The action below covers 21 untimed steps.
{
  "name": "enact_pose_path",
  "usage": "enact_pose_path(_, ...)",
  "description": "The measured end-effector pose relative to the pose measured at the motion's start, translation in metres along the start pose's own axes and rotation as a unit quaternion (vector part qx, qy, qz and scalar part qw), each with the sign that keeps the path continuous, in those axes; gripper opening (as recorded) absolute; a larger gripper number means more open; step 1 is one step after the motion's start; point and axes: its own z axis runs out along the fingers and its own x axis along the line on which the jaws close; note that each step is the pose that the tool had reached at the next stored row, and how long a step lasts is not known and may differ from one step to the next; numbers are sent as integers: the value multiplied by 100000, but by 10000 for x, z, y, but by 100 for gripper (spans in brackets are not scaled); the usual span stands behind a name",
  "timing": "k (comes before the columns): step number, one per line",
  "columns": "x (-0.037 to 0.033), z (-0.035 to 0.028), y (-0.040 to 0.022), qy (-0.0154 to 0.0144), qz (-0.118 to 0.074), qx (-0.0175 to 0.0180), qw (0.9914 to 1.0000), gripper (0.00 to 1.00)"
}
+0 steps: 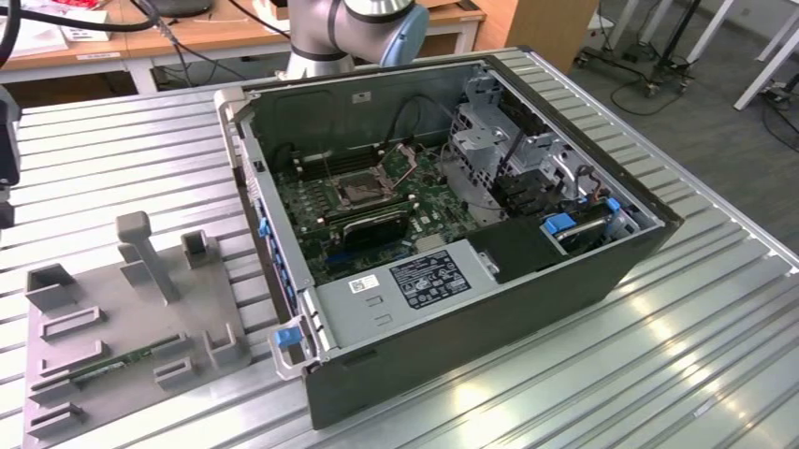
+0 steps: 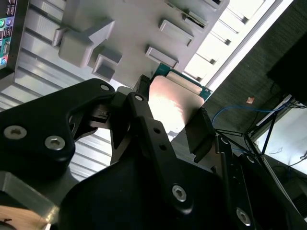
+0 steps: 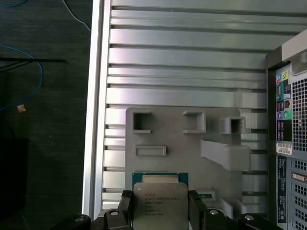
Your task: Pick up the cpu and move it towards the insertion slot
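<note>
The cpu [image 3: 159, 213] is a flat square chip with a shiny silver top and a green rim. It sits between my black fingers [image 3: 125, 208], and my gripper [image 3: 160, 196] is shut on its two opposite edges. In the second wrist view the cpu [image 2: 175, 93] is tilted in the gripper [image 2: 173, 108], lifted above the grey fixture plate [image 2: 139, 24]. The insertion slot [image 1: 358, 190] is a dark square socket in a silver frame on the green board inside the open computer case [image 1: 500, 309].
The grey fixture plate [image 1: 125, 309] with raised holders lies at the exterior view's left and holds a thin green memory stick [image 1: 119, 365]. The ribbed metal table [image 3: 182, 72] ends at an edge near the fixture. The arm's base [image 1: 337, 37] stands behind the case.
</note>
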Motion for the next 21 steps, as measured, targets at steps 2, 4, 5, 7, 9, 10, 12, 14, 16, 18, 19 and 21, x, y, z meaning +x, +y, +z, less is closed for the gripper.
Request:
enact_pose_path(2,-13,0,0,-4,2,1,100000,54)
enact_pose_path(4,-26,0,0,2,0,1,100000,54)
enact_pose_path(5,-34,0,0,0,1,0,100000,54)
enact_pose_path(7,-49,0,-1,-4,2,-3,100000,54)
enact_pose_path(9,-64,0,-1,0,2,1,100000,54)
enact_pose_path(10,-72,0,-1,-2,2,0,100000,54)
enact_pose_path(12,-88,1,-1,-6,0,-6,100000,54)
enact_pose_path(14,-105,0,-2,1,1,0,100000,54)
enact_pose_path(16,-120,0,-2,-2,2,-2,100000,54)
enact_pose_path(18,-133,0,-2,-2,2,0,100000,54)
enact_pose_path(19,-138,0,-2,0,5,1,100000,54)
enact_pose_path(21,-142,0,-2,-4,9,-1,100000,54)
